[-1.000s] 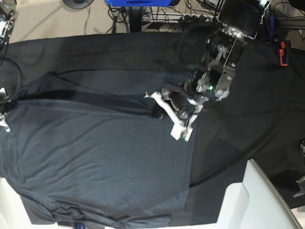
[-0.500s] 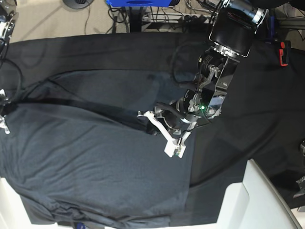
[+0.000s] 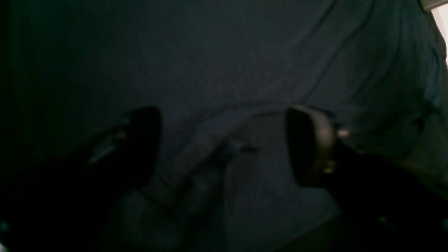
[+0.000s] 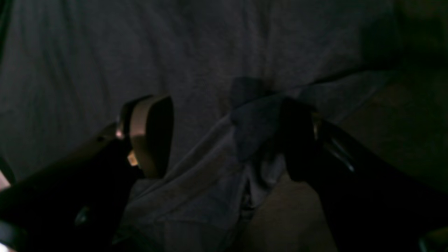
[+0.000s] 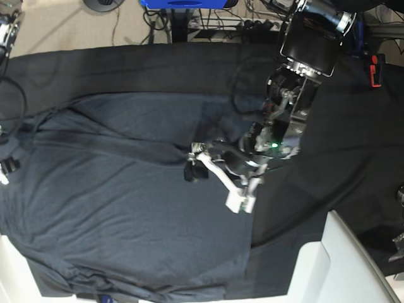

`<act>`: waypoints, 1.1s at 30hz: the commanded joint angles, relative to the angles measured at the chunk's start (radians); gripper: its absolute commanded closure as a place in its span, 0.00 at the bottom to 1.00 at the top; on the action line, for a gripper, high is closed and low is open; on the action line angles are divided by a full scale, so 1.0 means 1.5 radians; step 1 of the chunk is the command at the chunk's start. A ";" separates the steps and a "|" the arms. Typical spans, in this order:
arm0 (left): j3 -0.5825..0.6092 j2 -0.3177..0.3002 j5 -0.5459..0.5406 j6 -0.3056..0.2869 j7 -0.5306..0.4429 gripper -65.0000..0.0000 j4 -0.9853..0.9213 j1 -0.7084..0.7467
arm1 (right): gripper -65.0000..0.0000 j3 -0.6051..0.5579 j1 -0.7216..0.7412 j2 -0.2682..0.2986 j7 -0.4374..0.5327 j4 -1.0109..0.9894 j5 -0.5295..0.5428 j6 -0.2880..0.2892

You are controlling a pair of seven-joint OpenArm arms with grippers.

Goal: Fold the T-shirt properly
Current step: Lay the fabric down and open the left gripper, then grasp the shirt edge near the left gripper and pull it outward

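Observation:
The charcoal-grey T-shirt (image 5: 126,208) lies spread over the left and middle of the table, with a folded ridge running across its upper part. My left gripper (image 5: 218,177) is over the shirt's right part, jaws wide apart. In the left wrist view (image 3: 224,147) a raised fold of shirt (image 3: 206,157) lies between the fingers. My right gripper (image 5: 6,167) is at the shirt's left edge. In the right wrist view (image 4: 227,140) it is open, with a bunched fold of shirt (image 4: 252,126) between the fingers.
A smoother black cloth (image 5: 341,126) covers the table. White panels (image 5: 341,265) stand at the front right and a white edge (image 5: 12,271) at the front left. A red object (image 5: 376,69) sits at the far right. Cables lie on the floor behind.
My left gripper has moved toward the table's front over the shirt, and the fold line under it has shifted with it. The right gripper at the left edge has risen slightly.

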 commanded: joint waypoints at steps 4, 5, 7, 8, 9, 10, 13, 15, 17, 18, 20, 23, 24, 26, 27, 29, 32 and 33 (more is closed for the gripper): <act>-0.108 -0.003 -0.009 -0.006 -0.014 0.04 0.125 0.054 | 0.31 0.137 -0.039 -0.001 0.012 0.050 0.010 0.003; -0.133 -0.005 -0.009 -0.006 -0.014 0.06 0.156 0.084 | 0.31 0.194 -0.047 -0.023 0.018 0.049 0.010 0.005; -0.170 -0.006 -0.009 -0.006 -0.014 0.13 0.207 0.135 | 0.31 0.284 -0.061 -0.049 0.026 0.046 0.009 0.033; -0.187 -0.007 -0.008 -0.006 -0.014 0.17 0.229 0.164 | 0.31 0.310 -0.066 -0.058 0.026 0.040 0.009 0.066; -0.199 -0.007 -0.006 -0.006 -0.014 0.22 0.242 0.186 | 0.31 0.320 -0.068 -0.059 0.025 0.030 0.009 0.095; -0.207 -0.011 -0.005 -0.006 -0.014 0.27 0.252 0.206 | 0.31 0.322 -0.068 -0.059 0.025 0.015 0.008 0.121; -0.203 -0.047 -0.009 -0.007 -0.014 0.43 0.262 0.255 | 0.31 0.325 -0.062 -0.058 0.028 -0.051 0.008 0.161; -0.205 -0.057 -0.009 -0.007 -0.014 0.49 0.262 0.285 | 0.31 0.325 -0.050 -0.058 0.031 -0.085 0.008 0.162; -0.207 -0.057 -0.009 -0.007 -0.014 0.52 0.263 0.310 | 0.31 0.325 -0.042 -0.057 0.053 -0.115 0.008 0.163; -0.207 -0.058 -0.009 -0.007 -0.014 0.51 0.263 0.321 | 0.31 0.325 -0.036 -0.057 0.068 -0.131 0.008 0.163; -0.207 -0.058 -0.009 -0.007 -0.014 0.50 0.263 0.339 | 0.31 0.325 -0.029 -0.057 0.089 -0.154 0.008 0.163; -0.207 -0.058 -0.009 -0.007 -0.014 0.50 0.263 0.361 | 0.31 0.325 -0.023 -0.056 0.108 -0.183 0.008 0.163; -0.207 -0.058 -0.009 -0.007 -0.014 0.50 0.263 0.366 | 0.31 0.325 -0.021 -0.056 0.117 -0.197 0.007 0.163; -0.207 -0.055 -0.009 -0.007 -0.014 0.50 0.263 0.369 | 0.31 0.323 -0.019 -0.044 0.138 -0.223 0.007 0.163; -0.207 -0.054 -0.009 -0.007 -0.014 0.50 0.263 0.375 | 0.31 0.321 -0.017 -0.041 0.147 -0.234 0.007 0.163; -0.207 -0.053 -0.009 -0.007 -0.014 0.50 0.263 0.380 | 0.31 0.321 -0.003 -0.036 0.153 -0.249 0.007 0.164; -0.205 -0.052 -0.010 -0.007 -0.014 0.50 0.263 0.382 | 0.31 0.320 0.000 -0.036 0.155 -0.250 0.007 0.165; -0.203 -0.052 -0.010 -0.007 -0.014 0.50 0.263 0.382 | 0.31 0.320 0.007 -0.035 0.154 -0.250 0.007 0.167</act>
